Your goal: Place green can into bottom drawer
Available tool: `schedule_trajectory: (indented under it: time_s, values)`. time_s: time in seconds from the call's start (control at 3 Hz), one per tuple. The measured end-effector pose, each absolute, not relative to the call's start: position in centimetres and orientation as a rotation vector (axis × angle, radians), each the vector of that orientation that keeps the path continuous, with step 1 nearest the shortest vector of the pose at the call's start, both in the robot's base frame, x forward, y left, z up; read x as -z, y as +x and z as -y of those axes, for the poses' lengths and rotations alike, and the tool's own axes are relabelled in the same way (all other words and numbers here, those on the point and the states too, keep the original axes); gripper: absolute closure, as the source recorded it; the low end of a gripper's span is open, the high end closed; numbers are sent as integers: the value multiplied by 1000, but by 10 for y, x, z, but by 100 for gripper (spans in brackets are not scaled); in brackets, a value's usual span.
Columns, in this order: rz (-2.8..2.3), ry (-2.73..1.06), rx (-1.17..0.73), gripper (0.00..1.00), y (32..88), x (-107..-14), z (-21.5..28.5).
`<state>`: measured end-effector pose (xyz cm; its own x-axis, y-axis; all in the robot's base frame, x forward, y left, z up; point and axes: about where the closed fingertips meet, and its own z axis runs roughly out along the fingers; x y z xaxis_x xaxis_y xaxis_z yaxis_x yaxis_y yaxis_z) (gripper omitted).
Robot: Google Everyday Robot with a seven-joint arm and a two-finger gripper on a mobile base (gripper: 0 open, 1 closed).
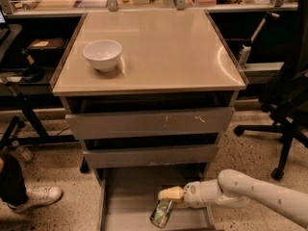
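Robot claw (169,198) clamped on green can (162,213), can tilted above bottom drawer (129,198) floor

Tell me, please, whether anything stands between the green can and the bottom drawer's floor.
Nothing visible does: the green can is tilted just under the gripper, over the open bottom drawer's bare floor.

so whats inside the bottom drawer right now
The green can, tilted, just below the claw, over the plain grey floor of the bottom drawer. The arm covers part of its right side, and its back is hidden under the drawer above.
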<state>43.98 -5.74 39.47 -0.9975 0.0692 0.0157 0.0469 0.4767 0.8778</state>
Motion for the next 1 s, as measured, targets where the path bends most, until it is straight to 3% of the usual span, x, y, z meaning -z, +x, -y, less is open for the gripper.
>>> schedule_trajectory:
  time_s: [1.0]
  values:
    - [-2613, 291, -1760, 100, 446, -340, 42]
